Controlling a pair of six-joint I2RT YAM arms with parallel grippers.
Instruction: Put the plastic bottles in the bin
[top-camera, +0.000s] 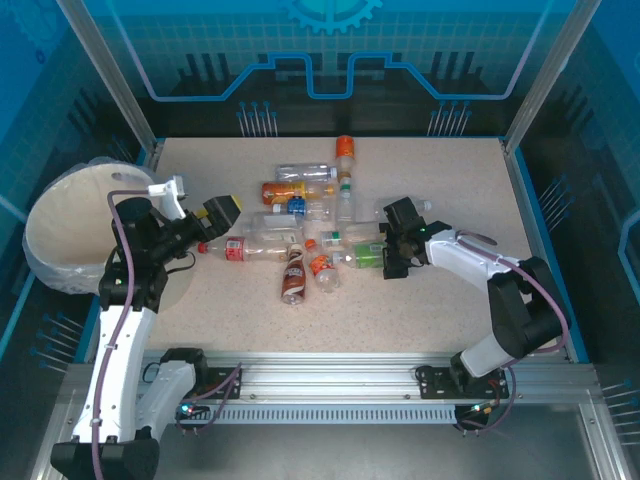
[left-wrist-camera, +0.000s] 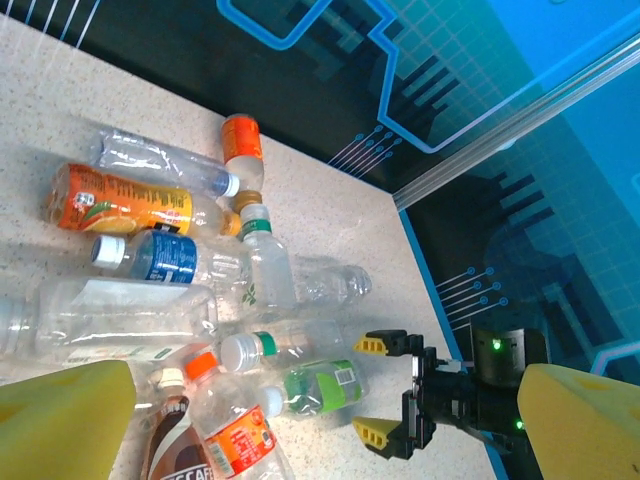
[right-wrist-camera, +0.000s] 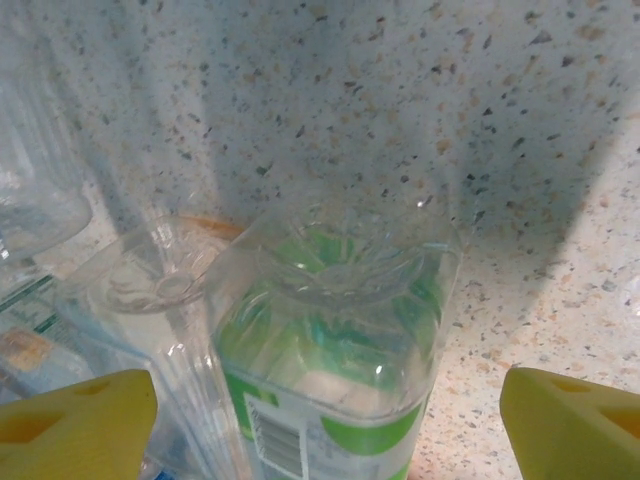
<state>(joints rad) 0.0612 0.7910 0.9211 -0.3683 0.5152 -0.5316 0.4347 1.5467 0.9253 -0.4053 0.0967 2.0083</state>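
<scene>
Several plastic bottles (top-camera: 300, 235) lie in a heap at the table's middle. Among them are an orange-labelled one (left-wrist-camera: 120, 200), a blue-labelled one (left-wrist-camera: 160, 257) and a brown-labelled one (top-camera: 293, 275). The cream bin (top-camera: 60, 235) stands at the table's left edge. My right gripper (top-camera: 390, 243) is low at the heap's right side. Its jaws are open astride the base of a green-labelled bottle (right-wrist-camera: 330, 350), with a gap to each yellow pad (right-wrist-camera: 575, 425). My left gripper (top-camera: 198, 200) hangs open and holds nothing, between the bin and the heap.
A bottle with an orange cap (top-camera: 345, 150) lies at the back of the heap. A clear bottle (right-wrist-camera: 150, 290) lies against the green-labelled one on its left. Blue walls (top-camera: 540, 230) edge the table.
</scene>
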